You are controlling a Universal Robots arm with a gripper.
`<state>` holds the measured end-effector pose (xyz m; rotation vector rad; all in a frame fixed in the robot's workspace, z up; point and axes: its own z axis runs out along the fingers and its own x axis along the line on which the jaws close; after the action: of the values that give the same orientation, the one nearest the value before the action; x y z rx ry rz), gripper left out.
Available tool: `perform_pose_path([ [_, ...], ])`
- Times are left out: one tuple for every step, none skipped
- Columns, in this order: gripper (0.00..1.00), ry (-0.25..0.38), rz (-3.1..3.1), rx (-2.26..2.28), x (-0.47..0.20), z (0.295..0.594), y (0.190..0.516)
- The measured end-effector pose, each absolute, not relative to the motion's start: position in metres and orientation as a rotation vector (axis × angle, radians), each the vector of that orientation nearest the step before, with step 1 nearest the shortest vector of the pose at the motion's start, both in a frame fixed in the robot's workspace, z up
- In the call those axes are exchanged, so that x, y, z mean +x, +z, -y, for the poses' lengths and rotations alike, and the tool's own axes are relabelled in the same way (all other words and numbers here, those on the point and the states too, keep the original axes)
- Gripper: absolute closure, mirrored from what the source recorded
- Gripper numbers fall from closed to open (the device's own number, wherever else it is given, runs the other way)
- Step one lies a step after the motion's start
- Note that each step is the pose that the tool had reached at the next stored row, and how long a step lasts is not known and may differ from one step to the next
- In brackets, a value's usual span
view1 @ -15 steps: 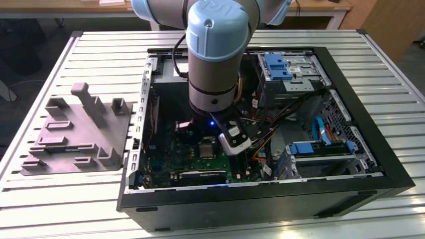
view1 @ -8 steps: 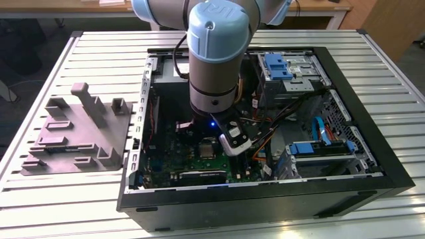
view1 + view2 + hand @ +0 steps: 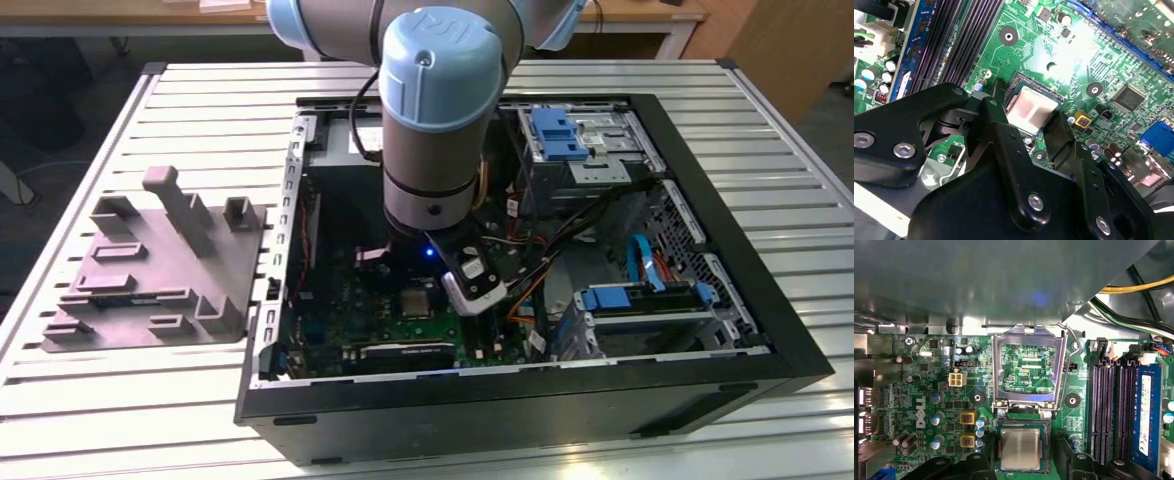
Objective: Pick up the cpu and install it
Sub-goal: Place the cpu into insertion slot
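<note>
The gripper's black fingers lie nearest the lens in both wrist views, as bolted linkages that narrow to two tips. The jaws stand open. In the first wrist view the gripper has one finger on each side of the socket. A strip of socket edge shows between each tip and the chip, so the jaws grip nothing.

In the exterior view a slatted metal table carries a black computer case, which lies on its side with its panel off. The blue-grey arm reaches straight down into the case. Just beside the case, on the exterior view's left, lies the grey-purple fixture with its upright posts.

The green motherboard covers part of the case floor. Dark memory slots run alongside the socket, and a blue memory module stands next to them. The metal retention frame is swung up and open, and its wire lever is raised beside it.

The cpu lies flat in the socket with its silver-grey top facing up, directly between the open tips. The second wrist view shows the cpu in the same place. In the exterior view it is the pale square under the gripper.

White lettering is printed on the board, and the blue module bears a white label.
</note>
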<state>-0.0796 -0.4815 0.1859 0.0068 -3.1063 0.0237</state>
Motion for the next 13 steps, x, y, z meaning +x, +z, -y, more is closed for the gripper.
perform_pose_path([
  [0.43, 0.024, 3.106, 0.006, -0.0794, 0.4815, 0.1857],
  [0.43, 0.024, 3.106, 0.006, -0.0792, 0.4815, 0.1856],
  [0.43, 0.023, 3.106, 0.006, -0.0791, 0.4815, 0.1855],
  [0.43, 0.023, 3.106, 0.006, -0.0790, 0.4815, 0.1854],
  [0.43, 0.023, 3.106, 0.006, -0.0788, 0.4815, 0.1853],
  [0.43, 0.023, 3.106, 0.006, -0.0785, 0.4815, 0.1853],
  [0.43, 0.023, 3.106, 0.006, -0.0779, 0.4815, 0.1851],
  [0.43, 0.023, 3.106, 0.006, -0.0774, 0.4815, 0.1851],
  [0.43, 0.023, 3.106, 0.006, -0.0771, 0.4815, 0.1850],
  [0.43, 0.023, 3.106, 0.006, -0.0767, 0.4815, 0.1850],
  [0.43, 0.023, 3.106, 0.006, -0.0765, 0.4815, 0.1850],
  [0.43, 0.023, 3.106, 0.005, -0.0765, 0.4815, 0.1850],
  [0.43, 0.023, 3.106, 0.006, -0.0761, 0.4815, 0.1850],
])
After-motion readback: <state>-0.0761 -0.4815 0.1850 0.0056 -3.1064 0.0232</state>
